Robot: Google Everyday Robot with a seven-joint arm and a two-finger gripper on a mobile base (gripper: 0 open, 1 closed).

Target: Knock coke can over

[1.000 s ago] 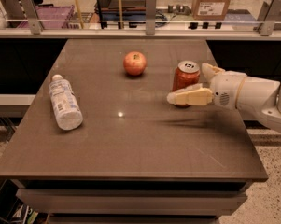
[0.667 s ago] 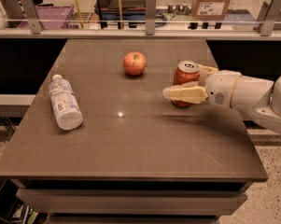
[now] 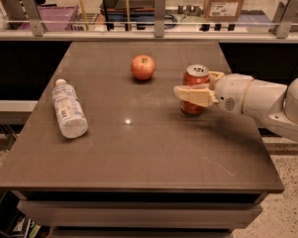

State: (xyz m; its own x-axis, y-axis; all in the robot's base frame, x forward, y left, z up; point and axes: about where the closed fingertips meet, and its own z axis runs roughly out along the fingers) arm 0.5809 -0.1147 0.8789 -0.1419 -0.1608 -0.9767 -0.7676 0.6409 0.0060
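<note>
The gripper (image 3: 196, 85) is partly open and closing, straddling the coke can (image 3: 195, 79): one finger (image 3: 194, 95) crosses the can's front and the other sits behind it to the right. Whether they press it is unclear. The can stands upright on the table (image 3: 138, 152), right of the apple (image 3: 143, 67). Its script is unreadable, as is the label on the water bottle (image 3: 68, 109) lying far to the can's left.

This is a lab or office workspace: a grey table (image 3: 138, 152), a railed glass partition (image 3: 160, 14), and a cardboard box (image 3: 223, 3) and purple crate (image 3: 44, 18) beyond. The gripper (image 3: 199, 86) is over the table's right side, at the coke can (image 3: 196, 73).
</note>
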